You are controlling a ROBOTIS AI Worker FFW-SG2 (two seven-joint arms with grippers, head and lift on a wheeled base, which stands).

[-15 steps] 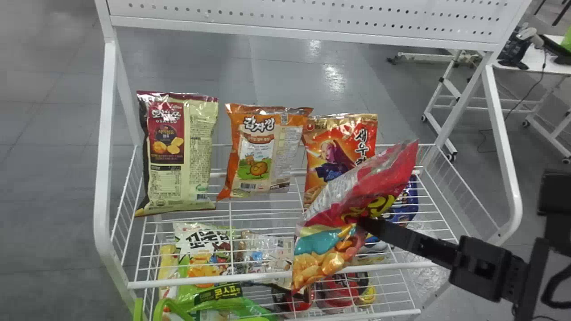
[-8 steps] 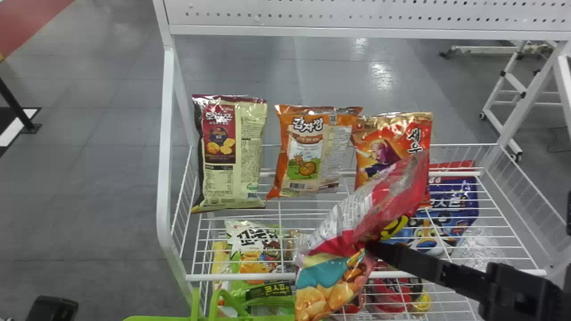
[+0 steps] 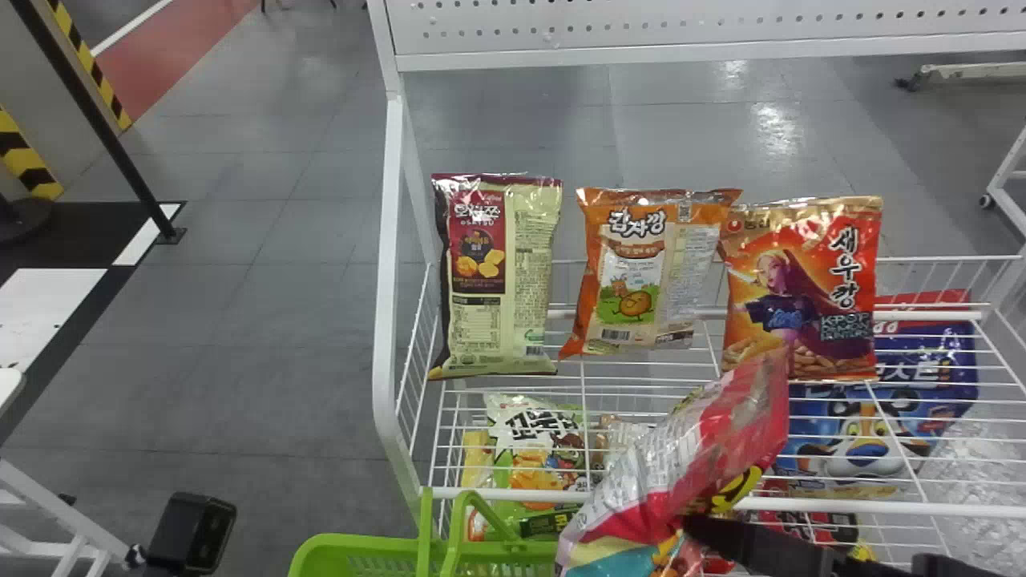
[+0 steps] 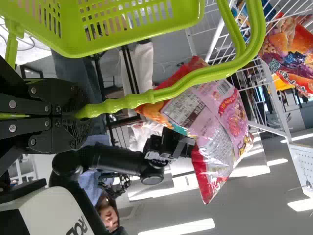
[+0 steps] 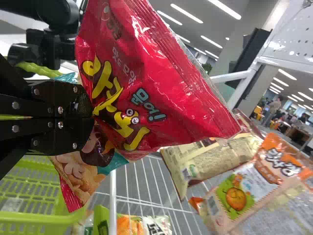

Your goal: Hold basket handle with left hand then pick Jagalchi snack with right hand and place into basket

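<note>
While your left gripper (image 4: 82, 112) has its fingers closed around the ridged grip of the green basket handle (image 4: 142, 99), your right gripper (image 3: 696, 527) pinches the red Jagalchi snack (image 3: 681, 473) by its middle. You have the snack tilted, in front of the wire rack (image 3: 801, 506) and toward the right side of the green basket (image 3: 361, 553). In the head view the bag's lower end overlaps the basket's right end (you can't tell from here whether it is over the rim).

Behind it, you see three bags upright in a row: a cream-and-maroon bag (image 3: 497, 280) at the left, an orange bag (image 3: 637, 280) in the middle and a red-and-orange bag (image 3: 801, 288) at the right. To the right of the held snack lies a blue bag (image 3: 866, 433) with a cartoon tiger, seen through the wires. Below the cream-and-maroon one, a green-and-white bag (image 3: 533, 449) also shows behind the wires, and a white perforated panel (image 3: 681, 24) spans the top.
</note>
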